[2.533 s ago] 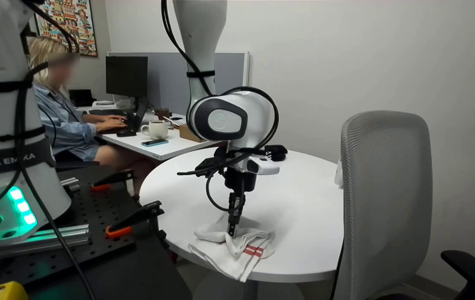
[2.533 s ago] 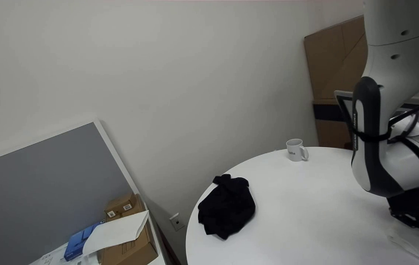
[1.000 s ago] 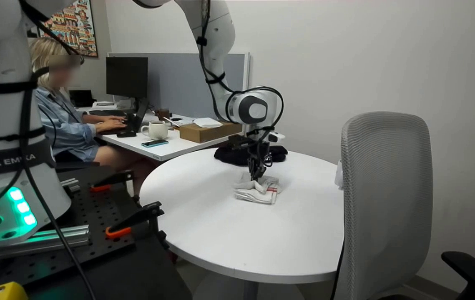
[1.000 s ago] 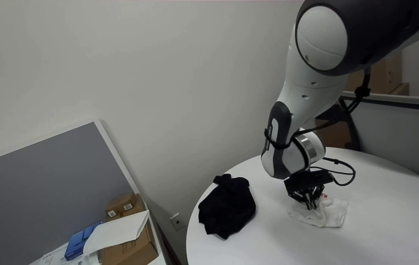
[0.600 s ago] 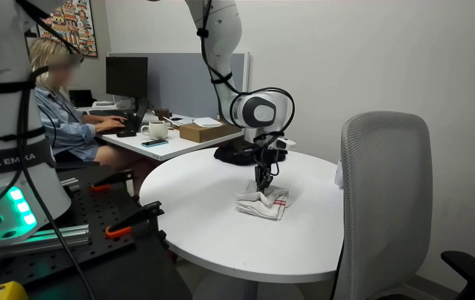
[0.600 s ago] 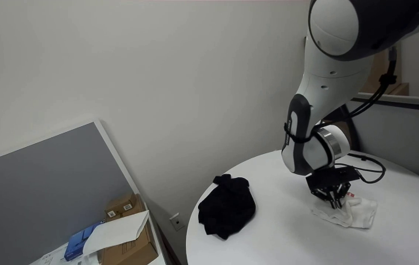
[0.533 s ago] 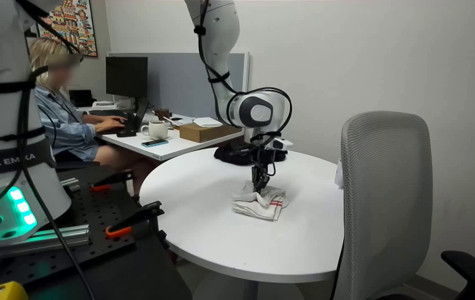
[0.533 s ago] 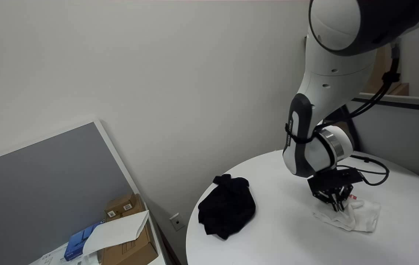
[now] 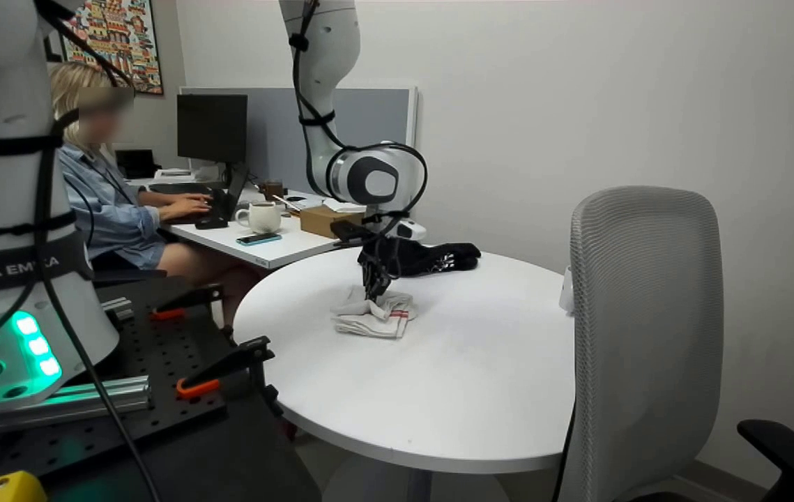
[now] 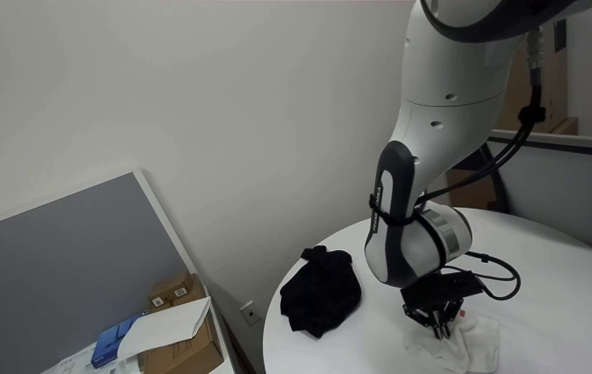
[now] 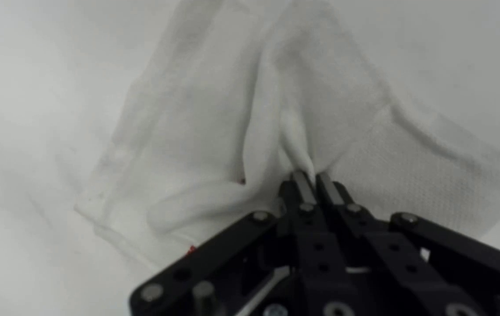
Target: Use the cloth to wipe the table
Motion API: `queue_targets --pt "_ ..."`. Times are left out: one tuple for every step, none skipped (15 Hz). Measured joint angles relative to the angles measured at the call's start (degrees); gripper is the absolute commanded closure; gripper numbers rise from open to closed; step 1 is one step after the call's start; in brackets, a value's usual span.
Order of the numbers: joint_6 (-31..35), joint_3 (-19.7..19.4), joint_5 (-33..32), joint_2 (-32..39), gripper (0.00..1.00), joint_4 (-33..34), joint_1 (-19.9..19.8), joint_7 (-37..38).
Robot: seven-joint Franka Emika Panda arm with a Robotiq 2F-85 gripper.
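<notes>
off-white woven cloth with red stripes [image 9: 369, 324]: shifted toward ten o'clock since earlier, in an exterior view
fabric: creased, loosely bunched
round white table [image 9: 452, 404]: cloth laid at eleven o'clock from centre
black two-fingered gripper [image 11: 312, 176]: clamped on a fold
wrist view: stripes mostly hidden; cloth cut off at twelve o'clock

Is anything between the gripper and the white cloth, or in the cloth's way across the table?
Nothing visible separates the gripper from the white cloth it pinches. On the table, a black bundle near the edge would likely block wiping there.
</notes>
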Motion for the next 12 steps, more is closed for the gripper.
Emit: queue_targets --pt "-0.4 0.2 0.0 0.6 0.99 1.3 0.9 0.0" --pt "-1.4 0.1 -0.1 1.3 0.99 3.1 1.6 0.0" --pt "-2.8 0.0 -0.2 2.3 0.99 5.3 2.1 0.1" --pt "-4.6 -0.3 -0.4 3.4 0.99 7.8 2.4 0.1" --pt "-6.7 -0.8 -0.4 4.6 0.99 10.6 2.4 0.2" --pt "-8.7 -1.4 -0.4 5.8 0.99 13.4 2.3 0.3" --pt "-10.6 -2.1 -0.4 7.1 0.99 16.2 1.9 0.4" --pt "-12.3 -2.8 -0.4 8.4 0.99 19.0 1.1 0.4" --pt "-13.7 -3.5 -0.4 9.6 0.99 21.5 0.2 0.5" --pt "-14.8 -4.3 -0.4 10.6 0.99 23.6 -1.0 0.5" --pt "-15.3 -5.3 -0.4 11.5 0.99 25.2 -2.3 0.5" --pt "-15.5 -6.2 -0.4 12.0 0.99 26.1 -3.7 0.5"
